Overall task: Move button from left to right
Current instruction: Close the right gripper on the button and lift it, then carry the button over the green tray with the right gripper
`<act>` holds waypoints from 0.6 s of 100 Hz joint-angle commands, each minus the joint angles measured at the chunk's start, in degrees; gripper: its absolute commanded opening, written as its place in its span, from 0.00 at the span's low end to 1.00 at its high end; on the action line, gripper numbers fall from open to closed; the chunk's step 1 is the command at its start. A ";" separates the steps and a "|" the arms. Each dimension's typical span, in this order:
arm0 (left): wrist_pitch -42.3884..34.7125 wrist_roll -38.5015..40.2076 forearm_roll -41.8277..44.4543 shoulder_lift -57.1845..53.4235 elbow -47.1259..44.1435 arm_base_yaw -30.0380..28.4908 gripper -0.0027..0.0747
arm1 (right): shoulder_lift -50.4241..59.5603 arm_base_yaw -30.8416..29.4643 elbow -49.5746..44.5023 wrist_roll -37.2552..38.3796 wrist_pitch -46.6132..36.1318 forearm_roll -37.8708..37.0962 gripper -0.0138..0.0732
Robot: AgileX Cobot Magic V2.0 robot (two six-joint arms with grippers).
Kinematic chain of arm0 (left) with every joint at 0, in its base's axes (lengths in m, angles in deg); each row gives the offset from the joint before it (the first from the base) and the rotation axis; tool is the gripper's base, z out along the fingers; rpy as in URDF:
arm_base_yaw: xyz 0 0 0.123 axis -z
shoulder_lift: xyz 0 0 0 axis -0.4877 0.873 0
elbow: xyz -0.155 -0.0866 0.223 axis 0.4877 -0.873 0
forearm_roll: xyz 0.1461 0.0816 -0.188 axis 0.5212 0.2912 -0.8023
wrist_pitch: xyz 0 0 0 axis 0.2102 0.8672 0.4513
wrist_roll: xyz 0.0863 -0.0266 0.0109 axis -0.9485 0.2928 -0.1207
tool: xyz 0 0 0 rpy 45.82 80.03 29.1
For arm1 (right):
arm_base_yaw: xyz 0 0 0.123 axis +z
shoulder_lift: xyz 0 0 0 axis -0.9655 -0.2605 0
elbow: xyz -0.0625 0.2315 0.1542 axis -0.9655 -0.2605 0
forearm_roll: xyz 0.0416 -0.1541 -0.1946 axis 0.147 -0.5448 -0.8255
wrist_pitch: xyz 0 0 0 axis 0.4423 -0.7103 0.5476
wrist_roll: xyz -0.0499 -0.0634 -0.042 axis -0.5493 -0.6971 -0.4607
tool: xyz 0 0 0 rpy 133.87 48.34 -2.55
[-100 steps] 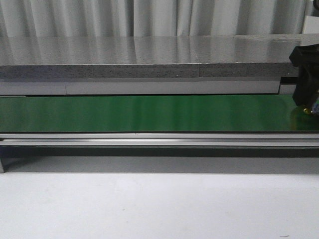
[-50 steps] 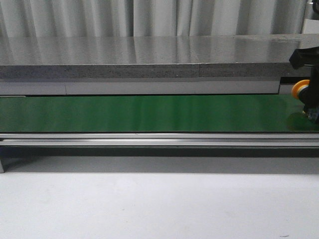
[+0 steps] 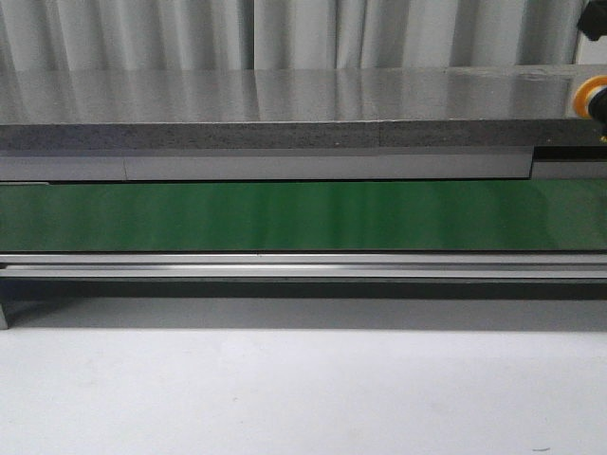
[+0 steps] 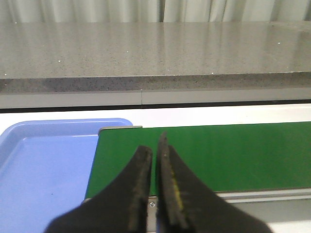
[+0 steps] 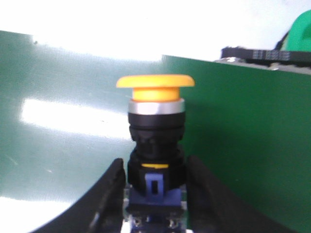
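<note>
Since 0.5 s ago, your right gripper (image 5: 154, 194) has risen: in the front view the button (image 3: 589, 98) now sits at the far right edge, above the green belt (image 3: 285, 216), level with the grey counter (image 3: 285, 95). You see in the right wrist view both fingers (image 5: 109, 194) pinching its dark body, yellow cap away from the wrist. Your left gripper (image 4: 155, 189) is pressed almost together, holding nothing, over the belt end beside the blue tray (image 4: 43, 170).
</note>
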 commanded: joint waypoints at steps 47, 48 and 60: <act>-4.60 0.03 -0.81 0.32 1.59 0.43 0.04 | -0.57 -19.09 5.82 -8.77 -1.04 -0.84 0.42; -4.60 0.03 -0.81 0.32 1.59 0.43 0.04 | -0.92 -19.32 5.82 -8.77 -1.14 -0.84 0.42; -4.60 0.03 -0.81 0.32 1.59 0.43 0.04 | -4.17 -22.54 5.82 -9.18 -2.24 -0.84 0.42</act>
